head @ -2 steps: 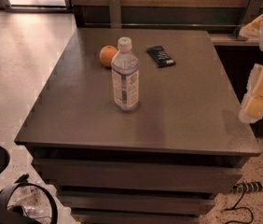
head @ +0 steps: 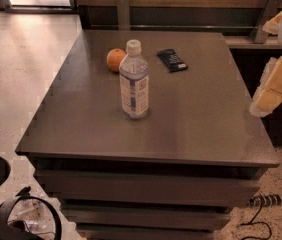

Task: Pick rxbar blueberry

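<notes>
Navy rxbar blueberry (head: 172, 60) flat on table (head: 191, 124) | claw (head: 264, 101) beside table's right edge

The pale yellow-and-white gripper (head: 260, 106), hanging by the right edge of the grey rectangular table (head: 196, 129), is shifting slightly up and leftwards.

grey tbl (head: 191, 119) | on top: orange (head: 115, 59), water btl (head: 134, 84) upright, rxbar blueberry (head: 172, 60) flat nr back | tool (head: 270, 96) off right edge
</notes>
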Motion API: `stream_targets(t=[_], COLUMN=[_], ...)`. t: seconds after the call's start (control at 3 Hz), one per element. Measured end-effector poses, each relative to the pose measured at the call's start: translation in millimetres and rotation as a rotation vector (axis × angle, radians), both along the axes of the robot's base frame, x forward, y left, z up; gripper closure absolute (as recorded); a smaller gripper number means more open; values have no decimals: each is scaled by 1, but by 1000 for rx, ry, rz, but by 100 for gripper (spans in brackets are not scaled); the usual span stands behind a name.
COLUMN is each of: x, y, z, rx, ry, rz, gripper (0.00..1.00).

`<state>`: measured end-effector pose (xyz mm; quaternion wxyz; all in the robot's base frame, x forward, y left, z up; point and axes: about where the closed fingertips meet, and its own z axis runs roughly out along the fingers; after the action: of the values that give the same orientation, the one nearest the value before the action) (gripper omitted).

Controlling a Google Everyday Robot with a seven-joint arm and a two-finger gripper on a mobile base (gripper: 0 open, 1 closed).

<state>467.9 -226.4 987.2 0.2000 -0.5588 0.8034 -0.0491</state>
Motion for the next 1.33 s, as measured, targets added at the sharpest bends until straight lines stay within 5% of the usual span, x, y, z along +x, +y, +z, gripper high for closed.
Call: stream_targets(t=[0.33,0.67,1.0,1.33], x=[35,66,88,123], y=[-14,-25,-28,-28], z=[-12,-34,-60,-71], rx=[74,221,381,541], ry=[-42,-88,-120,-188], rz=[-170,-372,-492,-537], gripper=[0,0,0,0])
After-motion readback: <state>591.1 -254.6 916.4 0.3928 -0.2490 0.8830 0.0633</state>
